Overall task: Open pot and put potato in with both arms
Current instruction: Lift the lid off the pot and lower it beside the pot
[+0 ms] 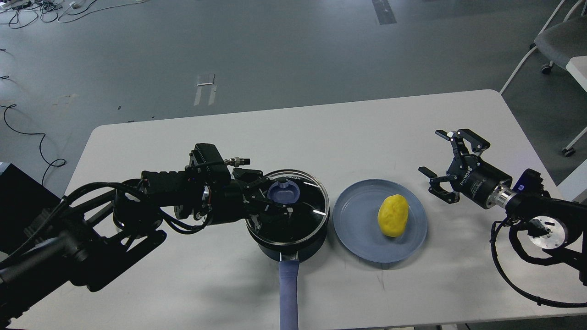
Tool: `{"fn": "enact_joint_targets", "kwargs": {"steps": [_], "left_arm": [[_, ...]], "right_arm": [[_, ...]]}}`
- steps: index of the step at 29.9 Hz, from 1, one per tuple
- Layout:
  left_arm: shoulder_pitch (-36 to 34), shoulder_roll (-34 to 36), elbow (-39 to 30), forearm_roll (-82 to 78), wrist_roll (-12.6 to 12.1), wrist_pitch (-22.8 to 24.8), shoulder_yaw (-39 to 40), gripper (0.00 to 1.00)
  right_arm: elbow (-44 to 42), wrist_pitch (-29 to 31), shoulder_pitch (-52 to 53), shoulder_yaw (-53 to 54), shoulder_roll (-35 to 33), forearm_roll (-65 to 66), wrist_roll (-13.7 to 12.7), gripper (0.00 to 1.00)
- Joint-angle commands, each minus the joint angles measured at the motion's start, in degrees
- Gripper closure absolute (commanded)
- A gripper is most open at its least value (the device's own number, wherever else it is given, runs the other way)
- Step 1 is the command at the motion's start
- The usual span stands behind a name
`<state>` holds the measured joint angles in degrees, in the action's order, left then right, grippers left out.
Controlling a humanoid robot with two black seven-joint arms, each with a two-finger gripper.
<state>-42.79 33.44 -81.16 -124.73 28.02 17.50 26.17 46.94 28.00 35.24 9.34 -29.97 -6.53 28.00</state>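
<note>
The dark pot (298, 250) stands at the table's front middle, its blue-purple handle (289, 293) pointing toward me. Its steel-rimmed glass lid (305, 215) looks raised and tilted a little off the pot's rim. My left gripper (278, 196) reaches in from the left, fingers closed around the lid's blue knob (283, 191). The yellow potato (393, 215) lies on a flat blue plate (357, 229) right of the pot. My right gripper (430, 152) is open and empty, hovering right of the plate with its claws pointing to the back left, past the potato.
The white table (321, 133) ends well behind the plate and at the front near the handle. A grey chair (557, 39) stands at the back right. A black box (18, 197) sits at the left edge.
</note>
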Motion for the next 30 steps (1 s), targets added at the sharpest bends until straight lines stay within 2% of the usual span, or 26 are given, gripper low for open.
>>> {"fn": "enact_joint_targets", "kwargs": {"steps": [1,8,12,18,22,30], "left_arm": [[-2.82,4.07,-1.45,1.15,-0.02,-0.97,0.11,0.66],[-2.13,17.09,-1.02,6.34,-0.02,-8.26,-0.68,0.65],[2.52,23.68,1.61,8.09,-0.02,-15.27,-4.46,0.65],[9.56,23.95,8.72,10.73,-0.02,-23.20,-5.34,0.61],[11.76,23.51,11.20,12.14,-0.02,-24.26,-5.78,0.61],[15.45,18.24,17.87,12.58,-0.02,-26.28,-5.87,0.58]], "right_arm": [[0.00,0.00,0.00,0.07,-0.09,0.03,0.00,0.02],[0.00,0.00,0.00,0.07,0.00,-0.06,0.00,0.02],[0.00,0.00,0.00,0.07,0.09,0.03,0.00,0.02],[0.00,0.00,0.09,0.07,0.09,0.03,0.00,0.02],[0.00,0.00,0.09,0.07,0.00,0.03,0.00,0.02],[0.00,0.00,0.00,0.07,0.00,0.03,0.00,0.02]]}}
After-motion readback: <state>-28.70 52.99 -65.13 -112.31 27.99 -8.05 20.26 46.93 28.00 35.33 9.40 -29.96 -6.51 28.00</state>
